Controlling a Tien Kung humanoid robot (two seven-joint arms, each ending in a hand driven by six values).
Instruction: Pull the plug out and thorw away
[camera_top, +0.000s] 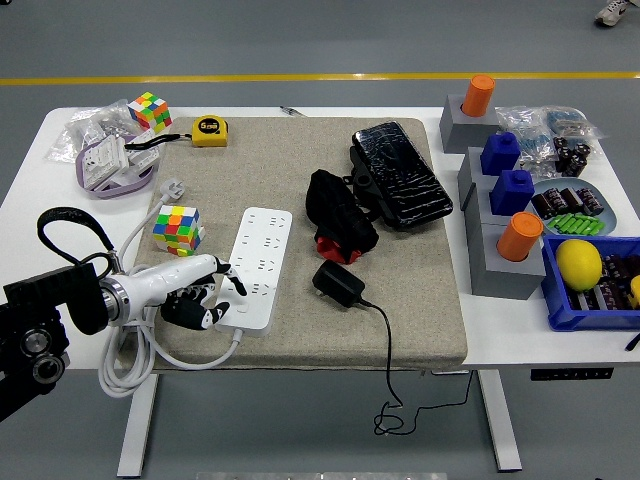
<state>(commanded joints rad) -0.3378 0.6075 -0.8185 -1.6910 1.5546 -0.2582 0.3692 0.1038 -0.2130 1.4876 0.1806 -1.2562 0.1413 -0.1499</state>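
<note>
Plug (338, 284) lay free on mat beside power strip (254, 266); left hand (200, 298), fingers loosely curled w/ nothing held, risked dragging strip via cable (140, 350).

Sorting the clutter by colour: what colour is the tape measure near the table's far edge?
Yellow with a black centre, the tape measure shows in the head view.

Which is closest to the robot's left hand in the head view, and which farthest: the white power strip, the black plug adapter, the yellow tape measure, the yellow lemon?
1. White power strip, touching the left hand.
2. Black plug adapter, to its right.
3. Yellow tape measure, far side of the mat.
4. Yellow lemon, in the blue bin at far right.
</note>
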